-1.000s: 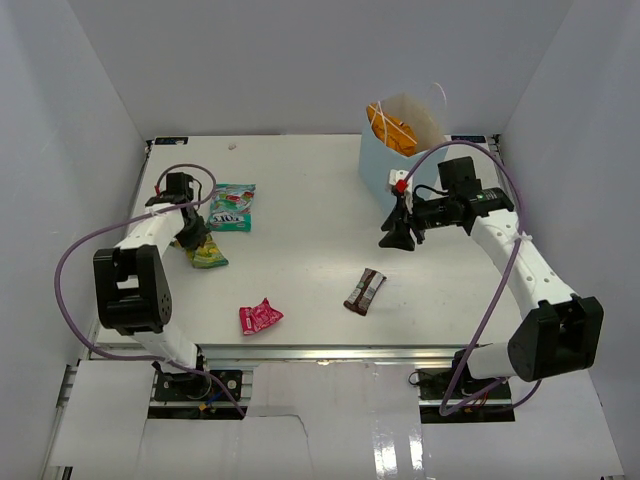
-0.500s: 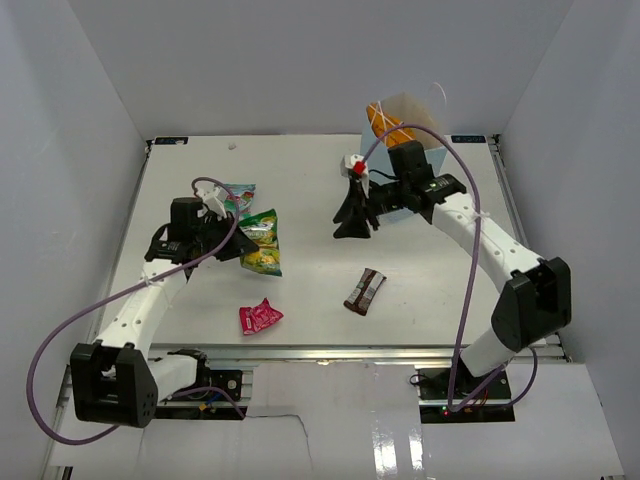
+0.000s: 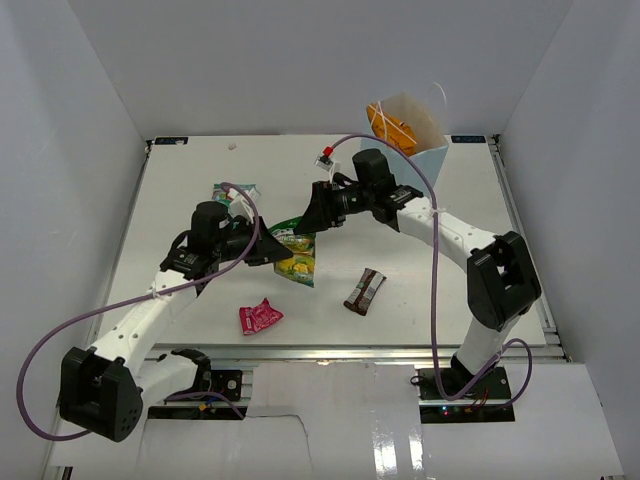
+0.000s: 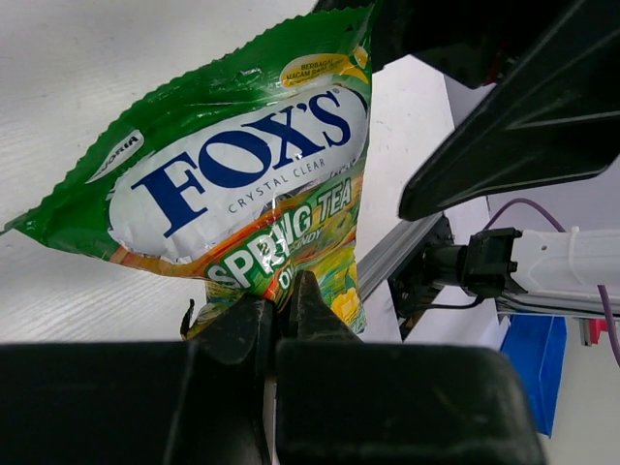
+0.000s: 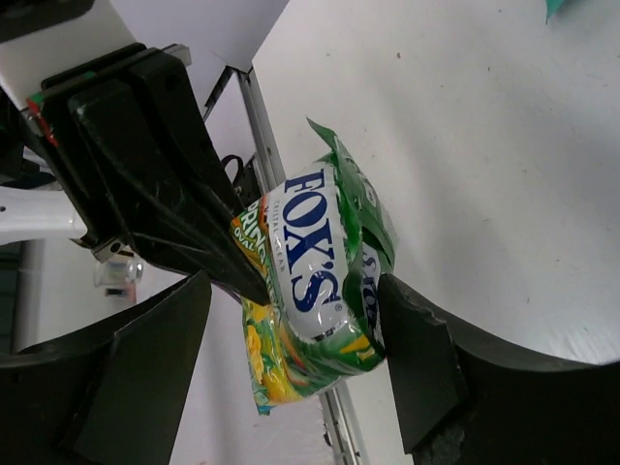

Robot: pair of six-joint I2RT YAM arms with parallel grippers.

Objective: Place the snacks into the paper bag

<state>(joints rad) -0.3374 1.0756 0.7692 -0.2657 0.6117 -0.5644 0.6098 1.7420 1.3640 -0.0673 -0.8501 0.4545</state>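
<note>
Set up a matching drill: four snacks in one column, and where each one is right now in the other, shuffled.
Snacks
1. yellow-green packet
2. dark brown bar
3. small pink packet
4. large orange chip bag

Places
A. inside the paper bag
B. loose on the table, right of the held packet
C. pinched in the left gripper
D. loose on the table, left of the held packet

Pairs: 1-C, 2-B, 3-D, 4-A
</note>
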